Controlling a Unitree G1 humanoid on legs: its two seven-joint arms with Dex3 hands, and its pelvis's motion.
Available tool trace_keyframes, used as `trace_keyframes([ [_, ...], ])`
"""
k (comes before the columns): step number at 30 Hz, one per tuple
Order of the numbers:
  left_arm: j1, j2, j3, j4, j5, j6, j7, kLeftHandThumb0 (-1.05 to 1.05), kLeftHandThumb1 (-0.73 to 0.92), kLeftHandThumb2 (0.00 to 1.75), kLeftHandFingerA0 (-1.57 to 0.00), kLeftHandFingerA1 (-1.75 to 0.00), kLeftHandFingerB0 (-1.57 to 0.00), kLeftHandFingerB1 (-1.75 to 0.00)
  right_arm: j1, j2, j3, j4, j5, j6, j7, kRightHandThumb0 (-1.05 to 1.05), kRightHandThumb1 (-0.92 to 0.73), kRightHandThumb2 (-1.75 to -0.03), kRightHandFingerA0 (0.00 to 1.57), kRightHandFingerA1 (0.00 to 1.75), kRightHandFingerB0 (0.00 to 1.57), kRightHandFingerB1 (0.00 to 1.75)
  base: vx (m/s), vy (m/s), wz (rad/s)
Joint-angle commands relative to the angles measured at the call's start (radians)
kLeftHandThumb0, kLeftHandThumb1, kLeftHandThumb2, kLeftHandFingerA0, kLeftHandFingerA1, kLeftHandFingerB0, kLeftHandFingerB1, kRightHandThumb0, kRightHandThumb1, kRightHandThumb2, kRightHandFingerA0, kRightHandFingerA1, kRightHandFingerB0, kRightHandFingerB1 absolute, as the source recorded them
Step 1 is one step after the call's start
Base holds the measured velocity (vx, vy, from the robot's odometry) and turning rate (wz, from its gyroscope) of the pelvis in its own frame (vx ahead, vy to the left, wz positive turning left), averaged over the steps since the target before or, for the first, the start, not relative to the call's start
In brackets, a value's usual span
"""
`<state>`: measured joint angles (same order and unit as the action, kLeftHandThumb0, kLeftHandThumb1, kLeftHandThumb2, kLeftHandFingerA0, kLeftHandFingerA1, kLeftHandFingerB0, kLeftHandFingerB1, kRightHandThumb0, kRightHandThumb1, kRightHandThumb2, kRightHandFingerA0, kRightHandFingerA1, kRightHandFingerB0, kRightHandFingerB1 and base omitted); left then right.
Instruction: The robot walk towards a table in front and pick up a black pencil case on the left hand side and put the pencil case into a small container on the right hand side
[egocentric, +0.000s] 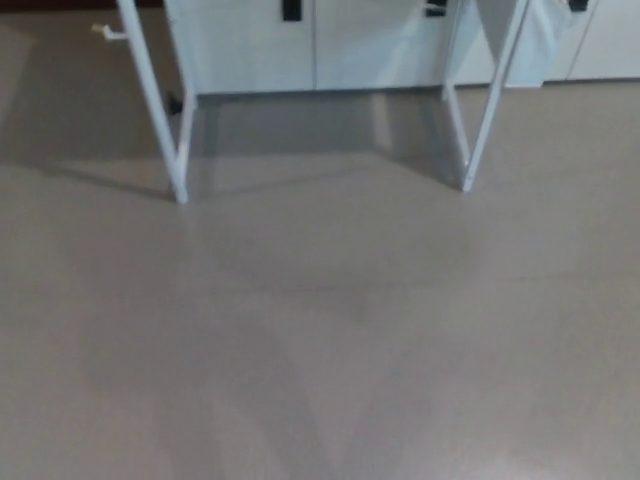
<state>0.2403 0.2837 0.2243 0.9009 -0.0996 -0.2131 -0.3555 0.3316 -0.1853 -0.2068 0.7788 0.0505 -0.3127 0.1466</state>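
Note:
Neither the black pencil case nor the small container shows in the head view. Only the lower part of a table appears: a white left leg (157, 110) and a white right leg (488, 100) standing on the grey floor (320, 340). The tabletop is cut off above the picture's top edge. No hand or arm of mine is visible.
White cabinet fronts (300, 45) with dark handles run along the back behind the table legs. The table's shadow lies on the floor between and left of the legs. Grey floor fills the near part of the view.

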Motion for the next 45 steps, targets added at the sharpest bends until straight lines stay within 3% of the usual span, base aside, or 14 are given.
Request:
trace_keyframes([
  [1, 0.029, 0.033, -0.002, -0.035, 0.015, 0.005, 0.024, -0.21, 0.53, 0.56, -0.42, -0.40, -0.32, -0.32, 0.000, 0.002, 0.004, 0.008, 0.009, -0.012, 0.012, -0.31, -0.59, -0.58, 0.49, 0.43, 0.35, 0.37, 0.40, -0.002, -0.79],
  [13, -0.001, 0.065, -0.040, -0.032, 0.036, -0.019, 0.035, -0.26, 0.54, 0.56, -0.42, -0.39, -0.34, -0.32, 0.020, 0.012, 0.005, -0.056, 0.003, 0.009, -0.003, -0.29, -0.59, -0.58, 0.51, 0.44, 0.35, 0.37, 0.35, 0.037, 0.05],
  [23, 0.006, 0.066, -0.055, -0.042, 0.038, -0.010, 0.045, -0.26, 0.54, 0.56, -0.44, -0.40, -0.34, -0.32, 0.002, 0.008, -0.003, -0.015, 0.009, 0.002, 0.005, -0.30, -0.60, -0.58, 0.51, 0.44, 0.36, 0.37, 0.44, -0.136, 0.18],
  [45, -0.010, 0.079, -0.089, 0.039, 0.067, -0.045, 0.057, -0.26, 0.54, 0.57, -0.46, -0.41, -0.35, -0.33, 0.021, 0.007, -0.002, 0.045, 0.008, -0.038, 0.019, -0.30, -0.62, -0.58, 0.56, 0.45, 0.36, 0.37, 0.29, 0.057, 0.04],
])
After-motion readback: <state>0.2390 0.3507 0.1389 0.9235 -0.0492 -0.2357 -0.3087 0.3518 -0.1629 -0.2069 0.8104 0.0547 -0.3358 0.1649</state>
